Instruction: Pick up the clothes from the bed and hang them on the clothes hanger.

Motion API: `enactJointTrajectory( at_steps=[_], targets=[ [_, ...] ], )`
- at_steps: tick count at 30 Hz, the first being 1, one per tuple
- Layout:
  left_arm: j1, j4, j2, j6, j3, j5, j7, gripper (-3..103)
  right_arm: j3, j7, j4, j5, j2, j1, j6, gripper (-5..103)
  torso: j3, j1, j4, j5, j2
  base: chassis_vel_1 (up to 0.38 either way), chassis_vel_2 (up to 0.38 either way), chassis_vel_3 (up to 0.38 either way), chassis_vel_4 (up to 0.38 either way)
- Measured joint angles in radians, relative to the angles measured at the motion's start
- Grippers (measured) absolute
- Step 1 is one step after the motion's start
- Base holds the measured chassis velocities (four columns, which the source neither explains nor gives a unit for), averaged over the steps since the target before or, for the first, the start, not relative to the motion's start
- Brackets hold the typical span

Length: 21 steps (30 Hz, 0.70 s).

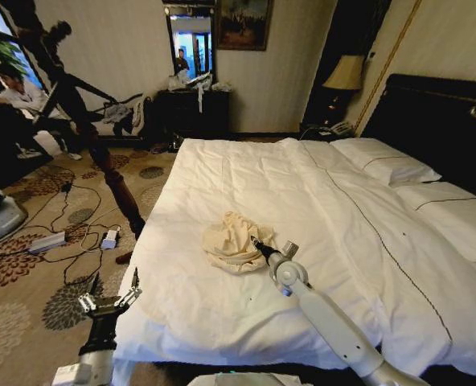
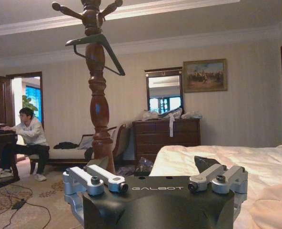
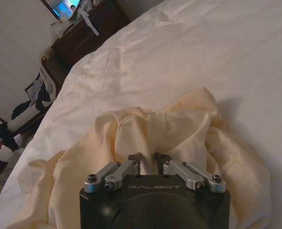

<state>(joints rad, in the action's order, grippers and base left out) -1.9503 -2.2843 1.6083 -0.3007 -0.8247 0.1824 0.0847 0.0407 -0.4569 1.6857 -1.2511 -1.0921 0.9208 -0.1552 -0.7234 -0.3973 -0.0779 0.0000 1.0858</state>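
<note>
Nearest, left gripper (image 1: 109, 301) hangs low at the bed's near-left corner, over the carpet (image 1: 29, 265); fingers spread, nothing between them; idle, and aimed off toward the room rather than the bedding.

Right gripper (image 3: 147, 158) is out over the bed (image 1: 246, 318), tips buried in the cloth (image 1: 232, 240); in the right wrist view the two fingertips (image 3: 135, 157) sit drawn close together with a ridge of cream fabric pinched between; judged clamped on the cloth, though how deep the bite goes is hidden by the folds.

Cloth: one piece, cream, crumpled in a low heap on the white duvet, near the middle of the near half; it lies straight ahead of the right gripper and touching it; no clear long axis, just a rough mound, a little wider across than deep. Right arm is plainly the nearer one; left stands well apart, off the mattress edge.

Farther, the hanger (image 2: 97, 51): one, dark, hung high on a turned wooden stand (image 2: 99, 105) on the carpet to the bed's left; from the heap it lies left and well above; its bar runs roughly crosswise as the left wrist camera sees it.

Count: one cloth, one hanger, one stand, two pillows (image 1: 387, 161) at the headboard (image 1: 431, 112).
</note>
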Motion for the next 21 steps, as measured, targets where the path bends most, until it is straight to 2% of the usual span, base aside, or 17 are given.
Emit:
enactJointTrajectory(
  at_steps=[2,3,11,14,15,16,19,21],
  targets=[
    [0.002,0.004,0.000,0.000,0.001,-0.002,-0.003,100,0.009,0.021,0.011,0.001,0.007,0.013,0.013,8,0.000,0.000,0.0001,0.0000,0.000,0.000,0.000,0.000,0.000],
    [0.004,0.007,0.000,0.000,0.003,-0.002,-0.007,100,0.021,0.060,0.029,0.007,0.020,0.032,0.030,1,0.000,0.000,0.0001,0.0000,0.000,0.000,0.000,0.000,0.000],
    [0.015,0.011,0.000,0.003,0.007,0.004,-0.018,100,0.078,0.167,0.144,0.004,0.097,0.101,0.081,0,0.000,0.000,0.0000,0.0003,0.000,0.000,0.000,0.000,0.000],
    [0.017,0.012,0.000,0.004,0.006,0.011,-0.019,100,0.151,0.230,0.252,-0.076,0.140,0.109,0.132,0,0.000,0.000,0.0001,0.0004,0.000,0.000,0.000,0.000,0.000],
    [0.019,0.013,0.000,0.004,0.004,0.018,-0.020,100,0.203,0.287,0.335,-0.136,0.175,0.108,0.170,0,0.000,0.000,0.0000,-0.0002,0.000,0.000,0.000,0.000,0.000],
    [0.019,0.013,0.000,0.004,0.004,0.018,-0.020,100,0.203,0.287,0.335,-0.136,0.175,0.108,0.170,0,0.000,0.000,0.0000,-0.0002,0.000,0.000,0.000,0.000,0.000],
    [0.022,0.020,0.000,0.003,0.006,0.021,-0.020,100,0.280,0.371,0.477,-0.234,0.239,0.118,0.208,0,0.000,0.000,0.0001,-0.0004,0.000,0.000,0.000,0.000,0.000],
    [0.023,0.022,0.000,0.002,0.008,0.021,-0.020,100,0.293,0.387,0.508,-0.248,0.252,0.126,0.213,0,0.000,0.000,0.0000,-0.0003,0.000,0.000,0.000,0.000,0.000]
  ],
)
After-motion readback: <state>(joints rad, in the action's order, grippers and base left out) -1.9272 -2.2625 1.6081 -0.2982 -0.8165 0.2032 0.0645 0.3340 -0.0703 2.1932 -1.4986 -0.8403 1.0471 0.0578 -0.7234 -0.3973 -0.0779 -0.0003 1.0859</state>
